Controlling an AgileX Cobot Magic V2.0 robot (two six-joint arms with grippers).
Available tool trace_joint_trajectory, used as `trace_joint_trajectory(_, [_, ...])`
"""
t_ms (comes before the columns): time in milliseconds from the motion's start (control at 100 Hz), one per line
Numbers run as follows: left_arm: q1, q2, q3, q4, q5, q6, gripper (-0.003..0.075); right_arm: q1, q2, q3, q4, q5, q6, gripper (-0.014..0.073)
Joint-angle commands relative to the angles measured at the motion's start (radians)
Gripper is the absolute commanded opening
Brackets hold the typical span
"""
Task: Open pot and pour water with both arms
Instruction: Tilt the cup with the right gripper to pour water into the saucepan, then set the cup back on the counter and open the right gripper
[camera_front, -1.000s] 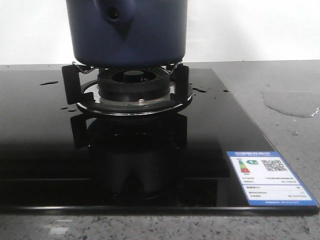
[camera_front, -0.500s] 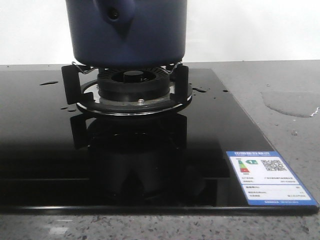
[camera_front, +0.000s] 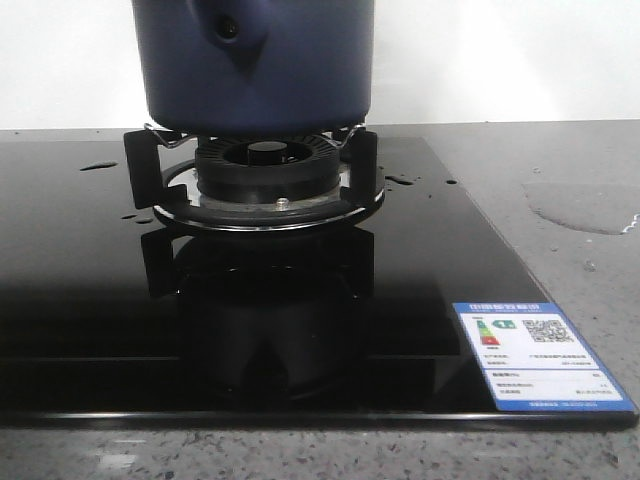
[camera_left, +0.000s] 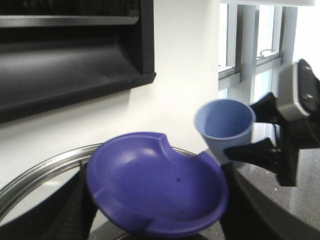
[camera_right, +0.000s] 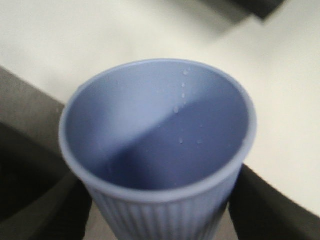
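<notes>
**Pot on the burner, lid lifted clear, cup held beside it**

Pot (camera_front: 255, 65), dark navy and smooth-sided, stands on the pan support (camera_front: 255, 165) of the gas hob (camera_front: 90, 300), its handle stub facing the front camera; its top is cut off in that view, so whether anything is inside cannot be told. Left wrist view: the lid's purple-blue knob fills the space where the left gripper's fingers sit; the dark fingers (camera_left: 80, 205) flank it, so the left gripper (camera_left: 150, 220) is judged to be clamped on the lid, though the contact itself is hidden. The lid's steel rim (camera_left: 40, 172) curves behind the knob. Right wrist view: the pale-blue ribbed cup (camera_right: 160, 145) sits between dark fingers (camera_right: 260, 205) of the right gripper (camera_right: 160, 225), which grips it; the left wrist view confirms this, with black jaws closed on the cup's wall.

Contents: the cup holds only scattered droplets (camera_right: 182, 107) on its inner wall, with no pooled water visible, which suggests the pour is largely finished. Splashes lie on the hob glass, and a puddle (camera_front: 585, 205) lies on the counter (camera_front: 560, 160) to the right.

Technique: keep the lid high and to one side so that it clears the pot's mouth, bring the cup's lip over the opening before tilting, and tilt slowly to avoid further spills.
</notes>
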Motion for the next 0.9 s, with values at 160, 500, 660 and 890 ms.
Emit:
trace_joint_trajectory(160, [-0.054,0.053,-0.037,-0.085,0.009,0.019,0.0274,-0.243,-0.241,0.437,-0.002,-0.458,0.121,0.0206])
trace_joint_trajectory(500, [-0.119,0.165,-0.037,-0.098,0.011,0.066,0.0274,-0.484,-0.196,0.789,0.111,-0.953,0.140,0.0206])
trace_joint_trajectory(660, [-0.121,0.186,-0.037,-0.136,0.018,0.107,0.0274,-0.499,-0.127,0.805,0.111,-0.973,0.140,0.0206])
trace_joint_trajectory(890, [-0.121,0.186,-0.037,-0.144,0.021,0.133,0.0274,-0.499,-0.106,0.807,0.163,-1.024,0.171,0.0324])
